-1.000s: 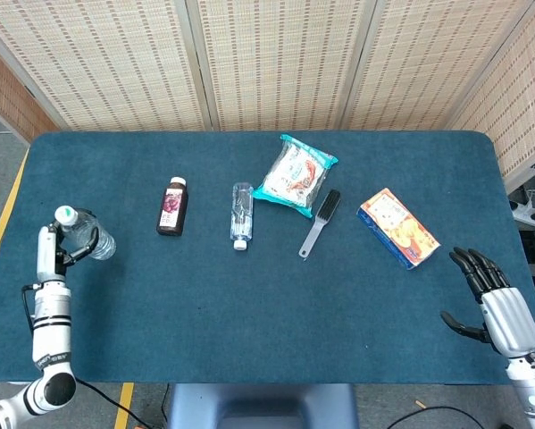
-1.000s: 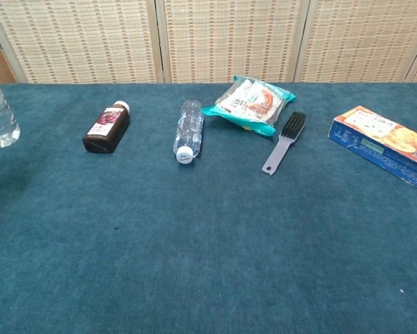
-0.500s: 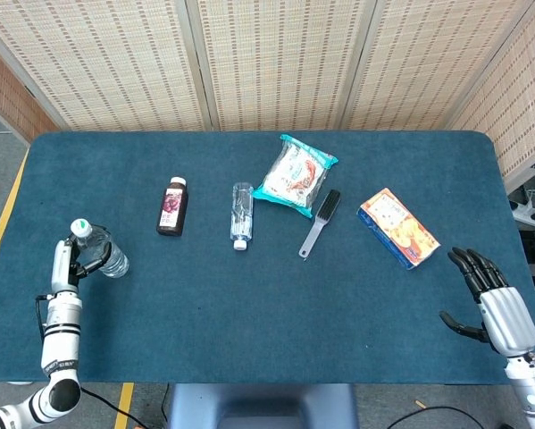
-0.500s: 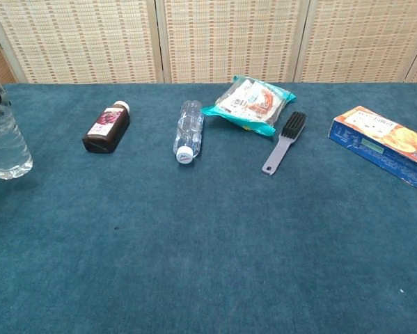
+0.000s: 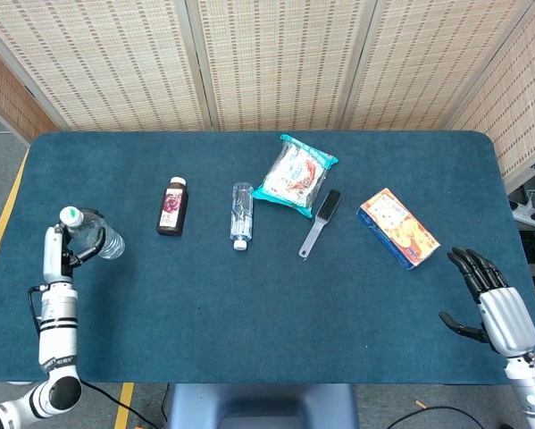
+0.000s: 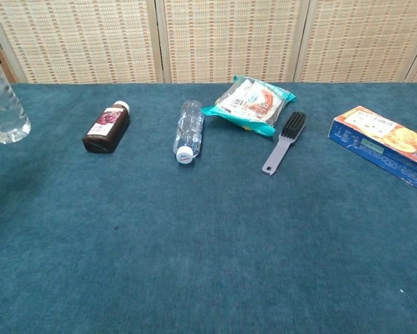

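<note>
**Left hand holding a clear water bottle at the table's left edge**

At the left edge of the dark blue cloth-covered table (image 5: pixel 267 304), left hand (image 5: pixel 71 253) wrapped around a clear plastic water bottle with a white cap (image 5: pixel 97 239). Grips it high on the body, cap uppermost and tilted slightly. In the chest view, only the bottle's lower part (image 6: pixel 3 104) in frame at far left. Seems raised off the cloth, with a faint shadow beneath.

Right hand (image 5: pixel 495 299) well apart at the table's near right corner, fingers spread, holding nothing.

Judged step: bottle gripped and carried, not resting on anything. Any next move calls for a firm hold on the smooth, rounded plastic and a level base before release, since a tilted bottle can tip or roll.

Across the middle of the table, well away from the held bottle, from left to right:
- a small dark brown bottle with a red label (image 5: pixel 172 206), lying flat
- a small clear bottle (image 5: pixel 241 213) on its side
- a teal snack packet (image 5: pixel 295 175)
- a grey-handled brush with black bristles (image 5: pixel 320 222)
- an orange and blue carton (image 5: pixel 397 228), nearest the right hand but not touching it
</note>
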Motion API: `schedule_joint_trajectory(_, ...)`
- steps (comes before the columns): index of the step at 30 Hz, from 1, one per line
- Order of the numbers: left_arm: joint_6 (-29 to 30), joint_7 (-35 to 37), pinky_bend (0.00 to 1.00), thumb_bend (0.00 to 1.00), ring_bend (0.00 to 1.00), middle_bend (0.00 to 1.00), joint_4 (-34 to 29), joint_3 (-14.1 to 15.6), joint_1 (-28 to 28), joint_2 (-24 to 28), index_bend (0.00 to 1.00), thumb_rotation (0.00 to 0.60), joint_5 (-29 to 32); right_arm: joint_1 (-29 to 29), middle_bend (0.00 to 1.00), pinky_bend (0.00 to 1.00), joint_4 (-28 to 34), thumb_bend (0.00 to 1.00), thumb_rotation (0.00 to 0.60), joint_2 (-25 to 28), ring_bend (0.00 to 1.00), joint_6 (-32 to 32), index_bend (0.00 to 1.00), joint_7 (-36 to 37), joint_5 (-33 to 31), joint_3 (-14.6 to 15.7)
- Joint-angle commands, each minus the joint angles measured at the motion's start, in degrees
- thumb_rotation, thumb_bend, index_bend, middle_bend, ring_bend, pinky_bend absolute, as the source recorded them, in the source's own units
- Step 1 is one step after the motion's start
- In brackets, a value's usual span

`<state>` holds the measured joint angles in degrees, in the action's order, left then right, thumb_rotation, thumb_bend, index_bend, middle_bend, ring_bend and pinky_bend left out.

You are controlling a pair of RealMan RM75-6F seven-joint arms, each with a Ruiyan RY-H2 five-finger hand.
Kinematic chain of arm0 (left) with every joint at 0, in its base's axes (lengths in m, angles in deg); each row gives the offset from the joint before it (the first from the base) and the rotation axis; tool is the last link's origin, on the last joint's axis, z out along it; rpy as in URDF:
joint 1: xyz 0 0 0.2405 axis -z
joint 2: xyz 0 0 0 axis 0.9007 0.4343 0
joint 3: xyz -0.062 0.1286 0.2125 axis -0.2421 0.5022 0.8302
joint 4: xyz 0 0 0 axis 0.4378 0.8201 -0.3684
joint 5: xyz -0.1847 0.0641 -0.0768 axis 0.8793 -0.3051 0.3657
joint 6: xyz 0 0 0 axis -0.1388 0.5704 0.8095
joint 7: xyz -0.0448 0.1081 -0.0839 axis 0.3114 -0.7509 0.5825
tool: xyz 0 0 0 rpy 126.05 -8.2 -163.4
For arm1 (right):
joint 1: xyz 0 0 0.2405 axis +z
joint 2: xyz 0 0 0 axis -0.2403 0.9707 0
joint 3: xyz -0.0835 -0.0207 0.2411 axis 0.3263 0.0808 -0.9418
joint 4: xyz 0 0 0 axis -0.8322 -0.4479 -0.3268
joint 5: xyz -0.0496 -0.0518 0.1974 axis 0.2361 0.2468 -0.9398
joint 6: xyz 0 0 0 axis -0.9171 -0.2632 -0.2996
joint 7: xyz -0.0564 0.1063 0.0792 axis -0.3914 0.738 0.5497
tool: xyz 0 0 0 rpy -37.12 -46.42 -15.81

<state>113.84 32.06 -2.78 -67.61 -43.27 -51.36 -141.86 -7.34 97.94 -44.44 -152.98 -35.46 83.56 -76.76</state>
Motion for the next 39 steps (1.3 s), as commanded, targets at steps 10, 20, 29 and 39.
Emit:
schedule_joint_trajectory(10, -1.78, 0.45, 0.3, 0.6, 0.44, 0.61, 9.59, 1.24, 1.31, -9.3, 0.59, 0.6, 3.56, 0.11, 0.03, 0.1, -0.01, 0.14, 0.6, 0.03, 0.0, 0.26, 0.0, 0.04, -0.31, -0.1)
schedule_joint_trajectory(20, -2.0, -1.53, 0.19, 0.46, 0.32, 0.39, 11.68, 2.85, 1.03, -10.08, 0.3, 0.6, 1.69, 0.07, 0.03, 0.1, -0.02, 0.14, 0.6, 0.11, 0.0, 0.08, 0.0, 0.27, -0.13, -0.03)
schedule_joint_trajectory(29, -5.94, -2.25, 0.14, 0.4, 0.02, 0.01, 8.56, 5.6, -0.14, -5.75, 0.0, 0.6, -0.28, 0.13, 0.03, 0.1, -0.02, 0.14, 0.6, 0.01, 0.0, 0.25, 0.0, -0.01, -0.06, 0.06)
schedule_joint_trajectory(39, -12.28, -2.83, 0.12, 0.39, 0.0, 0.0, 3.16, 8.86, -1.32, 3.66, 0.0, 0.6, -2.62, 0.2, 0.03, 0.1, 0.0, 0.14, 0.6, -0.06, 0.0, 0.49, 0.0, -0.15, -0.15, 0.09)
